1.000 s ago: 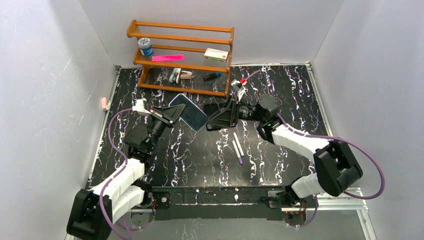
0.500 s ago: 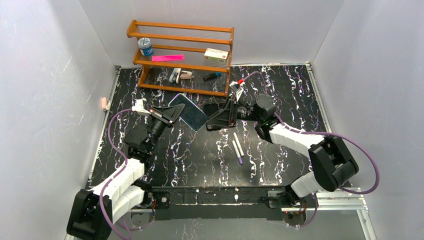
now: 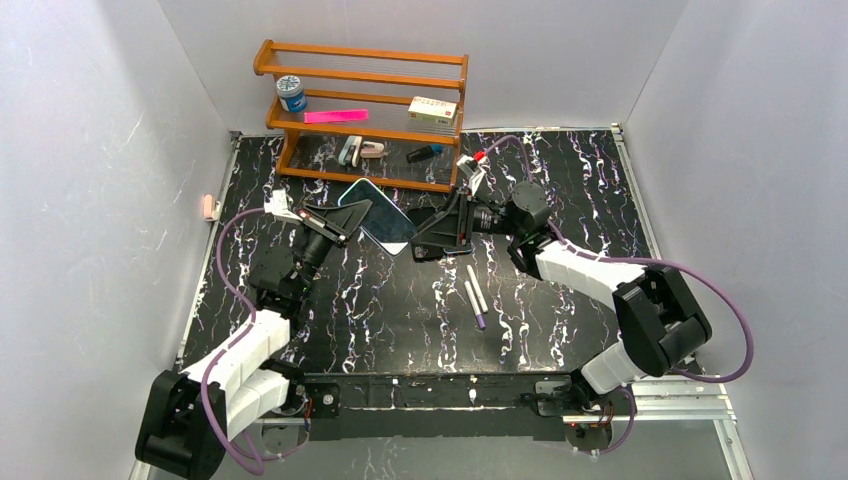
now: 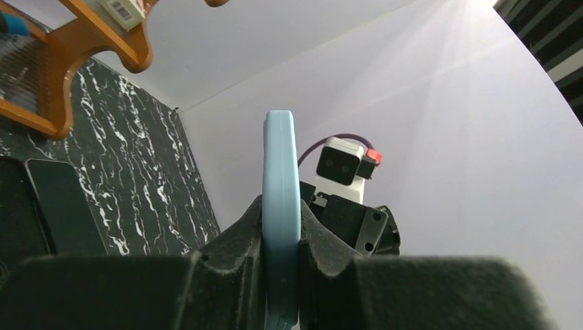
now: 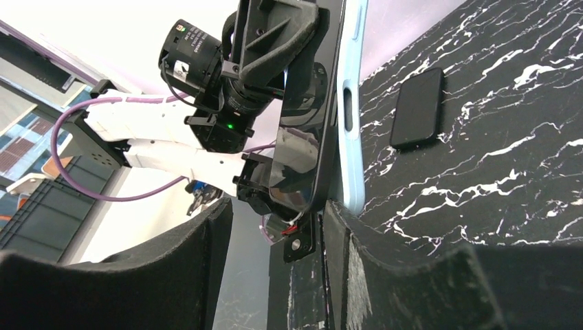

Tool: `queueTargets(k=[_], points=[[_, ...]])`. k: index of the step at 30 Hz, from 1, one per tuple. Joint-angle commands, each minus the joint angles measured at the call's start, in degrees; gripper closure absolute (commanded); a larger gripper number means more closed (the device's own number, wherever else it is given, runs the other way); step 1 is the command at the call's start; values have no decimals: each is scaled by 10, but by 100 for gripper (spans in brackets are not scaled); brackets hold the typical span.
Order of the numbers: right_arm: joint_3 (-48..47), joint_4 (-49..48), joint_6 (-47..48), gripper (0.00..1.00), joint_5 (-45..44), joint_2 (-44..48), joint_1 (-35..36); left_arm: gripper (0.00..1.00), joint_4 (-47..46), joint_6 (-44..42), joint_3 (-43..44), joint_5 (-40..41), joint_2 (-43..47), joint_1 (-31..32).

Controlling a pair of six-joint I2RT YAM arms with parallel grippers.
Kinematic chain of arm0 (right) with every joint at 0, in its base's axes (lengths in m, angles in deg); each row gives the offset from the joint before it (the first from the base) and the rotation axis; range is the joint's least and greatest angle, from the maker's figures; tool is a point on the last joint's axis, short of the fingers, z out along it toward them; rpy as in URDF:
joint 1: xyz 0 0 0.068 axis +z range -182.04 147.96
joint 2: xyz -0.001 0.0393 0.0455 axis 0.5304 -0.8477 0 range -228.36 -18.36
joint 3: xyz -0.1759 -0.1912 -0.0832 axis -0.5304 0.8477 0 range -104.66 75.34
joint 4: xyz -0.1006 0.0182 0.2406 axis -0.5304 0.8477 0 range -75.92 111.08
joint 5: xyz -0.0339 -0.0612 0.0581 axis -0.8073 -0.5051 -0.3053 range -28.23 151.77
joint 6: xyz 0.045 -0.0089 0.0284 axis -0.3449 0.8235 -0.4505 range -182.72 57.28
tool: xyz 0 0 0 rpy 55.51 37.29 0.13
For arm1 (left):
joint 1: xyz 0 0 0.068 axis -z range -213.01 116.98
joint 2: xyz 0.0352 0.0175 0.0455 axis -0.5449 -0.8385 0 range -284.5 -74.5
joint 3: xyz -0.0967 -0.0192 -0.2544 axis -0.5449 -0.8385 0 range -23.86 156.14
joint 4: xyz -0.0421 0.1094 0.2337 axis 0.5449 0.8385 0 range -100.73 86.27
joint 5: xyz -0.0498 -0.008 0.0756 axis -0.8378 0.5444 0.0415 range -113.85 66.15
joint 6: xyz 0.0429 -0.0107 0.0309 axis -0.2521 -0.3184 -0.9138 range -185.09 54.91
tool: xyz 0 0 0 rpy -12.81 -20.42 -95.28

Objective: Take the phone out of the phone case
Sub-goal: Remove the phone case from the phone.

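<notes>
A phone with a glossy black screen sits in a light blue case. My left gripper is shut on the cased phone and holds it tilted above the table, in front of the shelf. In the left wrist view the case's edge stands upright between the fingers. My right gripper is open, right beside the phone's right end. In the right wrist view the screen and case edge hang just beyond the open jaws of my right gripper; one finger sits against the case's corner.
A wooden shelf with small items stands at the back. A bare black phone lies flat on the marbled table behind the grippers; it also shows in the right wrist view. Two pens lie at mid-table.
My left gripper has raised the cased phone slightly toward the shelf. My right gripper has closed in a little on the phone's right end, still open.
</notes>
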Motion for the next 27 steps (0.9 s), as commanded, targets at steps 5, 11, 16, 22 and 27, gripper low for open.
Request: queueTargets(k=[5, 11, 16, 22, 27], points=[[-51, -61, -16, 43, 11, -22, 8, 100, -78, -4, 49, -80, -9, 40], [-76, -68, -19, 47, 13, -34, 13, 100, -85, -31, 67, -108, -41, 79], [-81, -72, -20, 61, 15, -40, 15, 100, -86, -54, 78, -127, -55, 100], [-67, -71, -15, 89, 11, -27, 13, 89, -66, -91, 65, -104, -32, 99], [-58, -69, -15, 99, 11, -14, 7, 64, 3, -145, 63, -74, 2, 97]])
